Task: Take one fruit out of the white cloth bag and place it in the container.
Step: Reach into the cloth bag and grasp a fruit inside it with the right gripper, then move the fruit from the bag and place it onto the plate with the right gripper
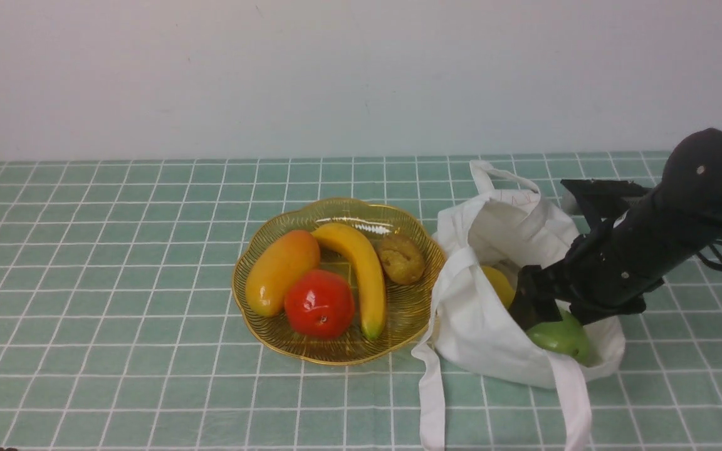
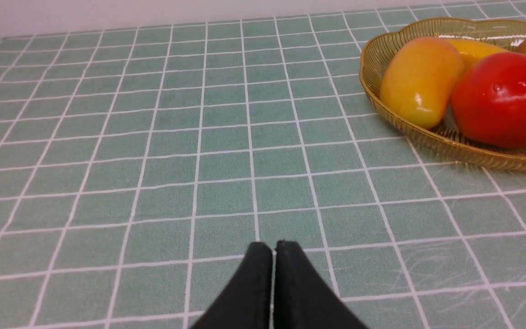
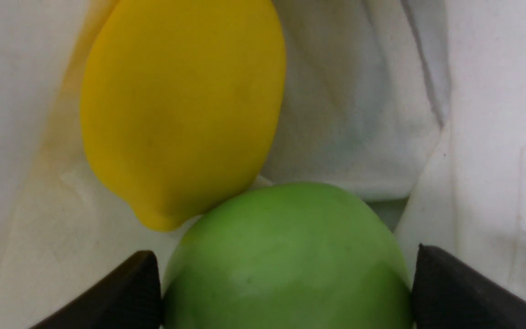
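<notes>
Inside the slumped white cloth tote bag [image 1: 480,326] at lower right, the open right gripper [image 3: 286,253] has its fingers on both sides of the round glossy light-green apple [image 1: 561,338], seemingly to grip it for lifting to the gold wire bowl [image 1: 336,358].

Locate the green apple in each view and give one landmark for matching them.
Front view: green apple at lower right, in the mouth of the white cloth bag, under the right gripper.
Left wrist view: not in it.
Right wrist view: green apple at bottom centre, between the gripper's fingers.
Landmark: the yellow fruit next to the green apple, seen in the front and right wrist views.
</notes>
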